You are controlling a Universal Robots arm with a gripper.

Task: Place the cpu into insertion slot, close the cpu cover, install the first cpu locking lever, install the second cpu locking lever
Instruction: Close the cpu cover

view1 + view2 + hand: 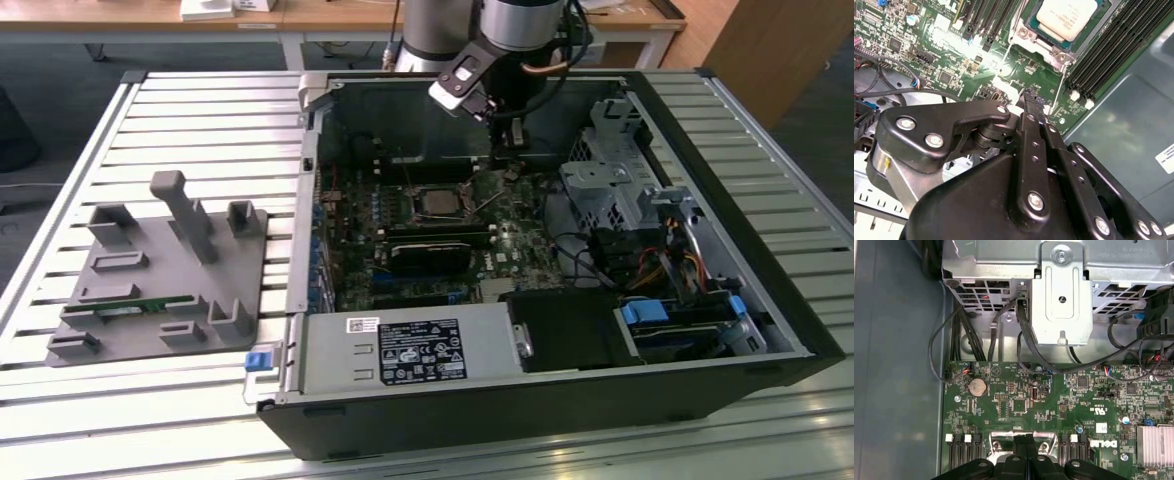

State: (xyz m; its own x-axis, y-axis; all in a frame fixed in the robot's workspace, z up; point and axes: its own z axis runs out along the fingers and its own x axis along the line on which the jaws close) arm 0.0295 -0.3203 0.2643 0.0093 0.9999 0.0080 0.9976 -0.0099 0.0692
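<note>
The end effector [1029, 97], fingers pressed together, hovers near the cpu [1069, 17] seated in the insertion slot [1029, 37].

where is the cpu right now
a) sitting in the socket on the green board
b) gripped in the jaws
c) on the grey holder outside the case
a: the cpu lies in the socket on the board, apart from the gripper.

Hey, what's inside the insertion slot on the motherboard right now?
The cpu lies in the insertion slot, its pale metal top facing up in the second wrist view. The chip covers the floor of the slot, so whatever lies under it cannot be seen.
</note>
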